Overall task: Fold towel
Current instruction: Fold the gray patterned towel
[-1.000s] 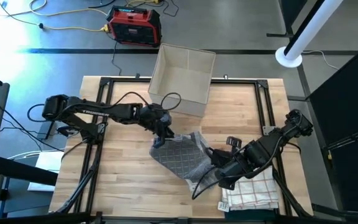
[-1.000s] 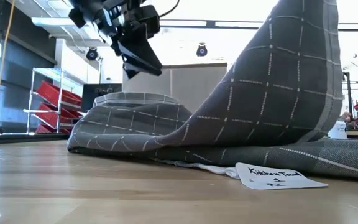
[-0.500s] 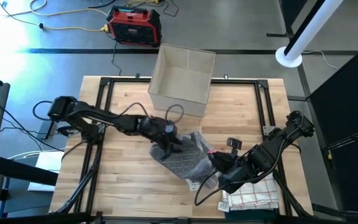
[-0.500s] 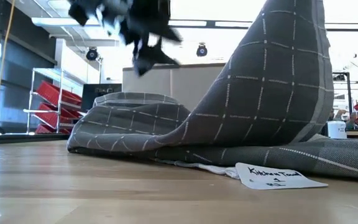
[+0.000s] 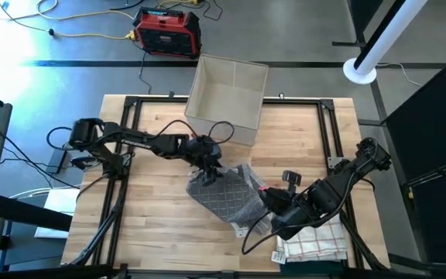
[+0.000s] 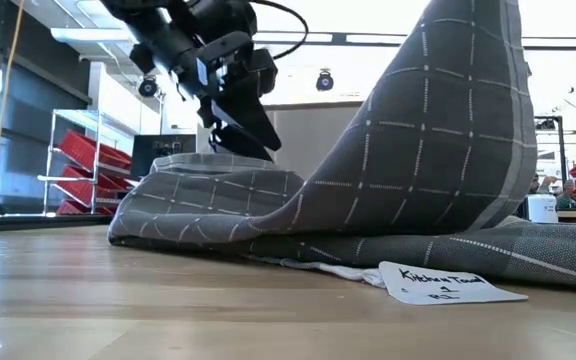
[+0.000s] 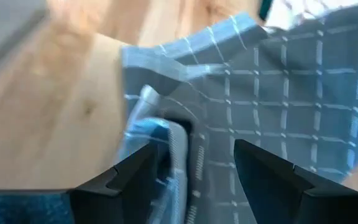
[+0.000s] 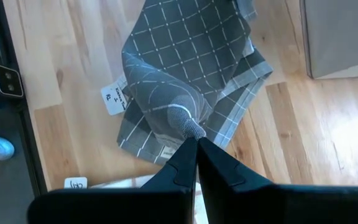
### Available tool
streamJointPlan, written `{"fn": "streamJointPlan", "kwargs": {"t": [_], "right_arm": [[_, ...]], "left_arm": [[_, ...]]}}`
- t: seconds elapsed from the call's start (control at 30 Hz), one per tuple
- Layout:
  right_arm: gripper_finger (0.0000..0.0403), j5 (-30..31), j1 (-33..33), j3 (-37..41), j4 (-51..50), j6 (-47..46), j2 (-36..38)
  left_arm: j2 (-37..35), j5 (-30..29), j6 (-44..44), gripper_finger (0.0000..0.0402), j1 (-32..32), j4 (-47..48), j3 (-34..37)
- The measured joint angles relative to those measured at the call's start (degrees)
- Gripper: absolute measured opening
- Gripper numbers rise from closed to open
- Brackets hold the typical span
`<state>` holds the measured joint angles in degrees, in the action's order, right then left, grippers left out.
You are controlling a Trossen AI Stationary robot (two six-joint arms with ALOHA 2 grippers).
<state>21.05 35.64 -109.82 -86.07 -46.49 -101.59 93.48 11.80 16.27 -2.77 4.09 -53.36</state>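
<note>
A grey checked towel (image 5: 227, 194) lies crumpled mid-table, its left part resting flat in folds (image 6: 208, 190). Its right part is drawn up into a tall peak (image 6: 458, 90). My right gripper (image 5: 273, 218) is shut on that raised part; in the low view the gripper itself is above the picture. My left gripper (image 5: 207, 167) hovers open over the towel's far left corner, its fingers (image 7: 129, 180) standing on either side of a raised edge fold (image 7: 166, 134). A white label (image 6: 443, 283) lies on the wood in front of the towel. My right gripper pinches a gathered bunch of the towel (image 8: 186, 123) between its two shut fingers, from above. The cloth fans out below the fingers in a cone, and its lower part stays on the table. My left gripper is close above the towel's corner (image 6: 238, 155); whether it touches, I cannot tell.
An open cardboard box (image 5: 227, 97) stands at the far middle of the table. A folded white checked towel (image 5: 312, 242) lies at the near right corner, beside my right arm. Bare wood (image 5: 153, 217) spreads to the left of the grey towel.
My left gripper has swung a little toward the table's right and come down onto the towel's far left corner, staying open. My right gripper has kept its hold, and the raised peak has shifted only slightly.
</note>
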Motion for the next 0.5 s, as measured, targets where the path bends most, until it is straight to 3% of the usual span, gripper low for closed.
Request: {"fn": "streamJointPlan", "kwargs": {"t": [0.13, 0.23, 0.33, 0.5], "right_arm": [[0.0, 0.13, 0.0, 0.0, -0.06, -0.07, -0.01], [0.0, 0.17, 0.02, 0.0, -0.06, -0.1, -0.01], [0.0, 0.19, 0.0, 0.0, -0.04, -0.05, -0.01], [0.0, 1.36, 0.02, 0.0, -0.34, 0.31, -0.01]], "left_arm": [[0.15, -0.29, 0.98, 0.0204, 1.35, 0.57, 0.04], [-2.56, -4.27, 1.26, 0.02, 2.88, 0.91, -0.42], [-6.17, -8.22, -3.38, 0.0187, 5.51, -0.85, -1.45], [-5.89, -7.26, -13.91, 0.0162, 8.83, -1.35, -0.52]]}}
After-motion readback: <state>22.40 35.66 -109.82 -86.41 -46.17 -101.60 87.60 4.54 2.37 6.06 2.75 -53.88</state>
